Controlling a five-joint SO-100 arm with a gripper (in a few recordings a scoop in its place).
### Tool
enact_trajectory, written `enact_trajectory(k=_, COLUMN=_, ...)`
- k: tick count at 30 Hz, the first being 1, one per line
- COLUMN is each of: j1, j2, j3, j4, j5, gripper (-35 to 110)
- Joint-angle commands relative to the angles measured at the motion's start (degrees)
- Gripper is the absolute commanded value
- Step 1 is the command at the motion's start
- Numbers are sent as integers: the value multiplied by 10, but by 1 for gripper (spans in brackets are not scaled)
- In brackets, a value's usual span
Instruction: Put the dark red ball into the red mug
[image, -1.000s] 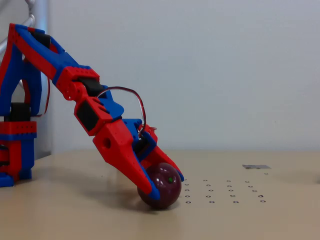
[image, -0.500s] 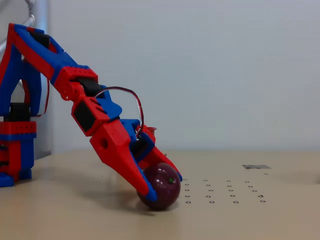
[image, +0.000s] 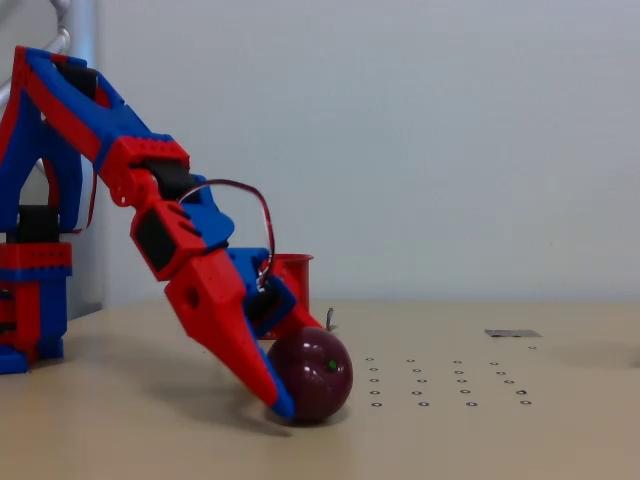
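- In the fixed view we count one dark red ball (image: 312, 377), glossy maroon with a small green dot, resting on the counter (image: 500, 440).
- We see one hand (image: 292, 372) on the red-and-blue arm (image: 110, 150), angled down to the counter from the left.
- Its two fingers (image: 250, 360) stand open around the ball: one runs down the ball's near-left side to the counter, the other lies over the ball's top at the back.
- We count one red mug (image: 292, 280), standing behind the hand, only its upper part and rim visible, the rest hidden by the hand.
- One small dark flat patch (image: 512, 333) lies on the counter far to the right, and rows of small ring marks (image: 445, 383) sit right of the ball.
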Motion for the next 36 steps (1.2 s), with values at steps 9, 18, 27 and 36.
enact_trajectory(k=9, j1=23, j2=25, j3=-9, j4=-17, j5=-1, gripper=40)
enact_trajectory(k=18, j1=15, j2=25, j3=-22, j4=-18, j5=-3, gripper=40)
enact_trajectory(k=27, j1=3, j2=25, j3=-40, j4=-18, j5=-5, gripper=40)
enact_trajectory(k=36, j1=-18, j2=24, j3=-54, j4=-18, j5=-8, gripper=40)
